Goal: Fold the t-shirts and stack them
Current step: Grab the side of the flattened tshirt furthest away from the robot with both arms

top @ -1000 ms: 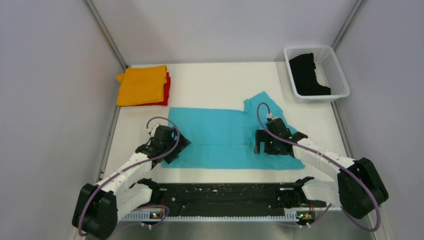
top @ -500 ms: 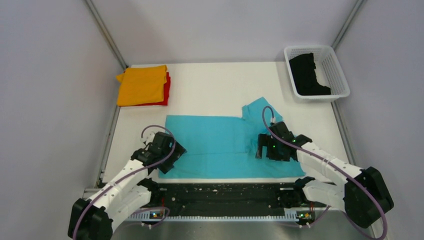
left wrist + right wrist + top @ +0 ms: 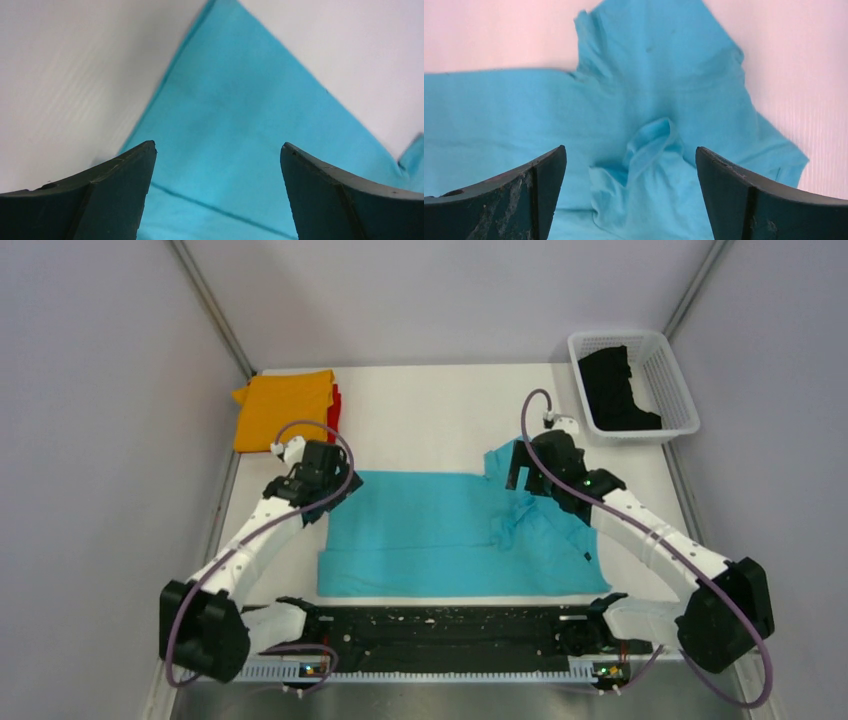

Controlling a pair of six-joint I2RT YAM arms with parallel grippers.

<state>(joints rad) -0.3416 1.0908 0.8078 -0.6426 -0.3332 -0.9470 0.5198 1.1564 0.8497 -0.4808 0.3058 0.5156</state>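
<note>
Fold step in progress: blue shirt point(image 3: 440, 532) lies mid-desk, right end rumpled. Left fingers point(image 3: 330, 490) and right fingers point(image 3: 520, 472) hover parted and empty over its far corners. Next, probably: pinch both corners, fold toward the near edge.

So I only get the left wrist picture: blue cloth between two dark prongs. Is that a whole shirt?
Observer: Yes, a turquoise t-shirt lies spread across the table, its right end bunched.
Operator: What's the other arm doing?
Observer: The right gripper is open over that bunched end.
Operator: Any more shirts?
Observer: An orange t-shirt sits folded on a red t-shirt at the far left; a black t-shirt is in the white basket.
</note>
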